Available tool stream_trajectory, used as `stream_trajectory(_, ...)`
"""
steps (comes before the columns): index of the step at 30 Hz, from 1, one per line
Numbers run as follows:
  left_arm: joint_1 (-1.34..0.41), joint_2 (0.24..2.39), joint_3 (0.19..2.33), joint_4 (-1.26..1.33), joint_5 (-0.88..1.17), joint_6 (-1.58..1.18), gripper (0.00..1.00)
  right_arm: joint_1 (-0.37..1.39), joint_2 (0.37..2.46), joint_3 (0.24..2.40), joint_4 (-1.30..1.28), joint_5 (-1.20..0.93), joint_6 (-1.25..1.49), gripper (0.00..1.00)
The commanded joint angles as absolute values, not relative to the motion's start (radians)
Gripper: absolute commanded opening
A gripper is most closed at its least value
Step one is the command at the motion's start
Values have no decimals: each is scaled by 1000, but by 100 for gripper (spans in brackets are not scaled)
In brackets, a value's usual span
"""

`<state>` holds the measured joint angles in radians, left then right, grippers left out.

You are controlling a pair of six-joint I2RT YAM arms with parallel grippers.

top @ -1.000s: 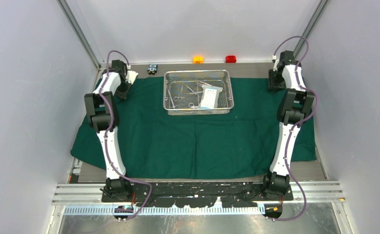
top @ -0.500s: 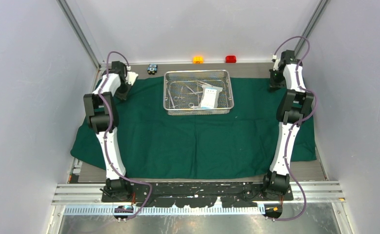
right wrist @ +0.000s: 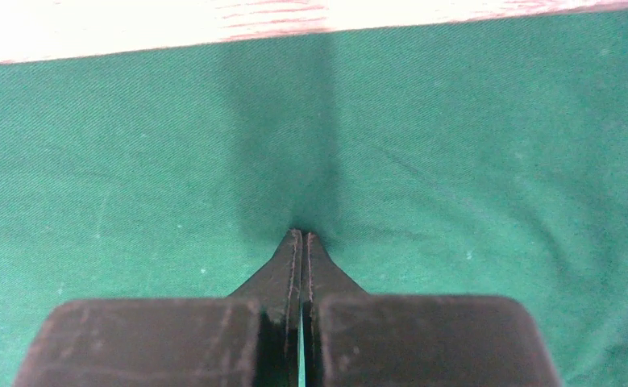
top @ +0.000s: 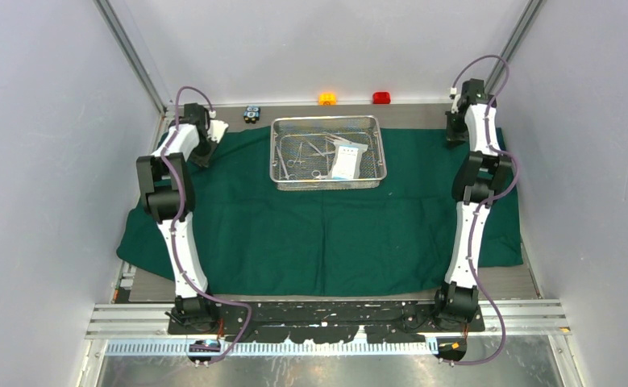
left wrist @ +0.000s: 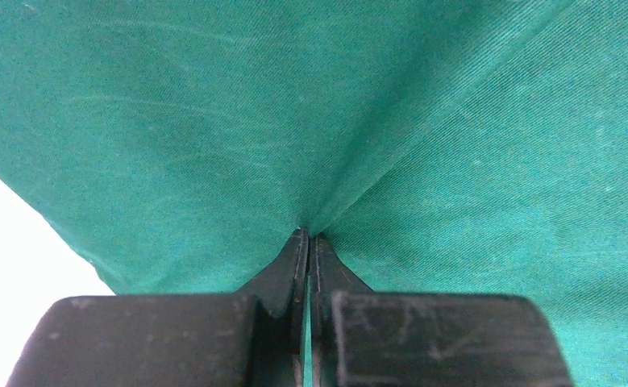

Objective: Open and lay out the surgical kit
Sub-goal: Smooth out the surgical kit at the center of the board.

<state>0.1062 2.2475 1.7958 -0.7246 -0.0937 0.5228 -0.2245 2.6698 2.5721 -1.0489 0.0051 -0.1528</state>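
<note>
The dark green cloth wrap [top: 326, 234] lies spread over the table. The silver wire-mesh tray [top: 327, 186] stands on its far half, holding steel scissors and forceps [top: 294, 157] and a white-blue packet [top: 347, 161]. My left gripper [top: 203, 156] is down at the cloth's far left corner. In the left wrist view it [left wrist: 309, 234] is shut on a pinch of the cloth [left wrist: 214, 121], with a crease running out from the tips. My right gripper [top: 455, 135] is at the far right corner. In the right wrist view it [right wrist: 301, 234] is shut against flat cloth [right wrist: 173, 161].
An orange block [top: 327, 98], a red block [top: 381, 97] and a black-blue block [top: 251, 114] sit along the back edge. Grey walls close in on both sides. The bare table top [right wrist: 294, 20] shows just beyond the cloth's far edge in the right wrist view.
The right gripper has shut at the cloth's far right corner, and the right arm has shifted slightly toward the back. The left arm has edged a little to the left, still pinching.
</note>
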Motion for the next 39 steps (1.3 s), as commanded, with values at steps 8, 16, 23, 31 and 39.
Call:
stream_trajectory(8, 126, 2251, 1694, -815, -96, 494, 0, -196, 2797, 2659, -1034, 137, -188, 0)
stream_trajectory(16, 131, 2214, 1630, -813, -132, 517, 0, -185, 2805, 2664, -1003, 149, -197, 0)
stream_trajectory(23, 131, 2219, 1663, -828, -134, 497, 0, -184, 2790, 2665, -994, 153, -207, 0)
stream_trajectory(31, 131, 2243, 1789, -868, -126, 466, 0, -190, 2623, 2560, -929, 52, -164, 11)
stream_trajectory(39, 118, 2277, 1886, -905, -91, 443, 0, -228, 2472, 2449, -862, -20, -94, 65)
